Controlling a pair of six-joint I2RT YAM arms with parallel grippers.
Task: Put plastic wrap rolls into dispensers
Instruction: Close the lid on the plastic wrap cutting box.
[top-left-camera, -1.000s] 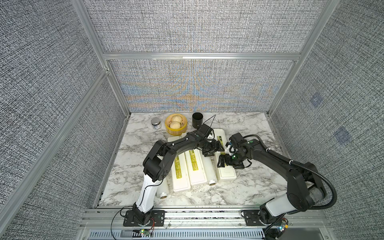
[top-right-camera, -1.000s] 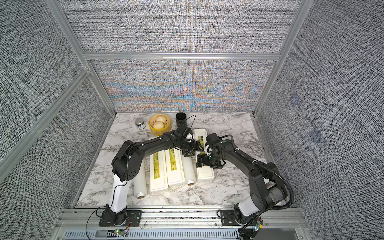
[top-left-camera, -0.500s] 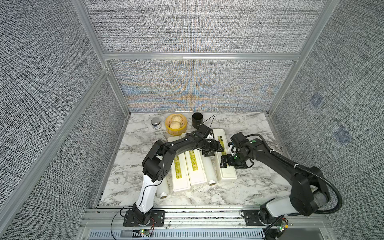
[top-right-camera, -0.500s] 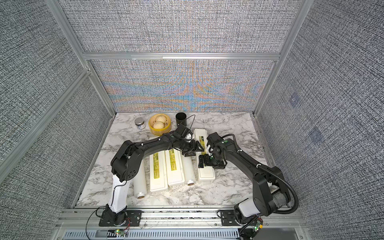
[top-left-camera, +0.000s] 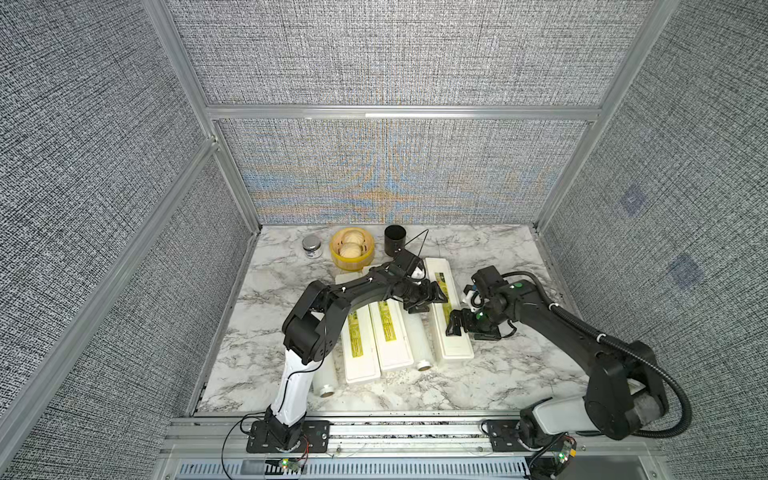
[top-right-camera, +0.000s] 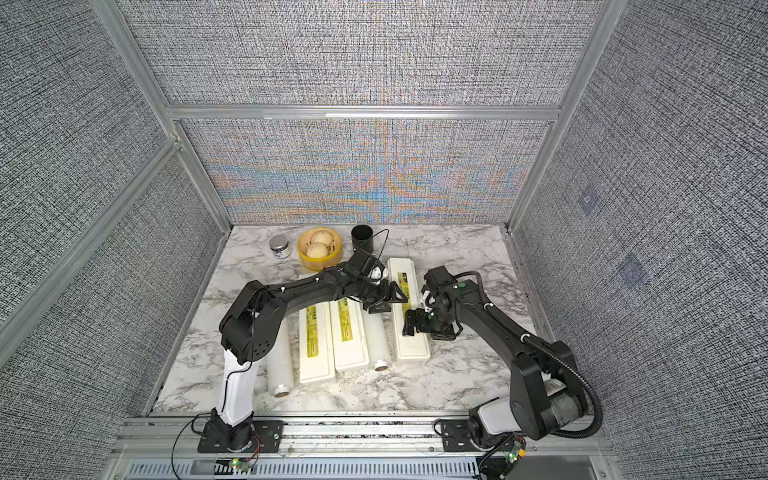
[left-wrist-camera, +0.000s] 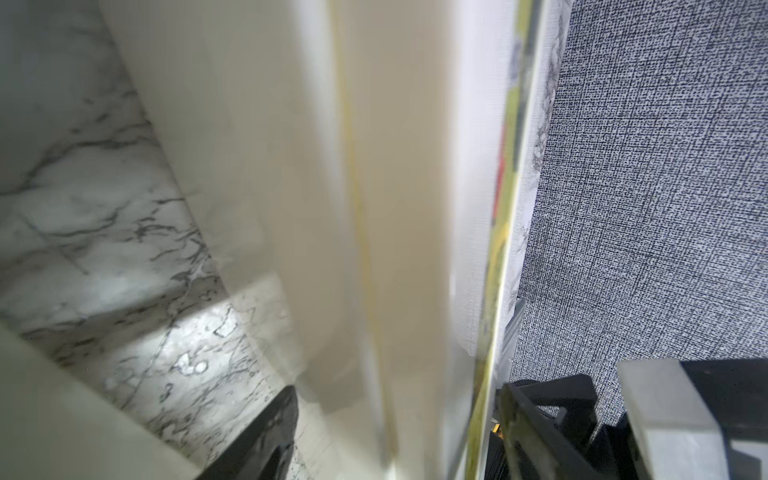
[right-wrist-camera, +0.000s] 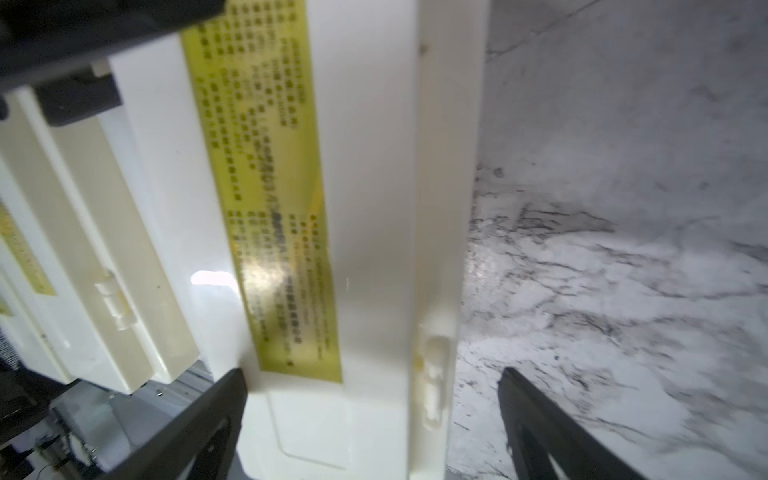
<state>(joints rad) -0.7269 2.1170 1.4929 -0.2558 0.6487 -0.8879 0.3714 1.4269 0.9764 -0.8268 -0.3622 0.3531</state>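
Since a second ago the left gripper (top-left-camera: 434, 297) has stayed in place over the first dispenser (top-left-camera: 453, 345). The right arm's wrist has shifted slightly outward. The dispensers and rolls lie where they did.

The first dispenser lies flat on the table (top-left-camera: 498, 374), nearer the robot than the steamer (top-left-camera: 351, 262) and off to its right, label up. The left gripper meets it at the end nearer the steamer. In the left wrist view its jaws stand partly apart around a long edge of the dispenser (left-wrist-camera: 395, 166); blur hides whether they pinch it. The right gripper (top-left-camera: 455, 322) hangs over the same dispenser, farther from the steamer. In the right wrist view its jaws are spread wide and hold nothing. One finger (right-wrist-camera: 199, 424) sits at the dispenser's label-side edge and the other finger (right-wrist-camera: 548, 440) is clear over bare marble.

Straight out from the steamer toward the robot, the second dispenser (top-left-camera: 392, 345) and third dispenser (top-left-camera: 360, 357) lie touching side by side, labels up. The right roll (top-left-camera: 420, 345) lies between the second and first dispensers. The left roll (top-left-camera: 325, 376) lies beside the third dispenser, left of the steamer's line, partly under the left arm. A cup (top-left-camera: 395, 241) stands just right of the steamer and a jar (top-left-camera: 311, 247) just left.
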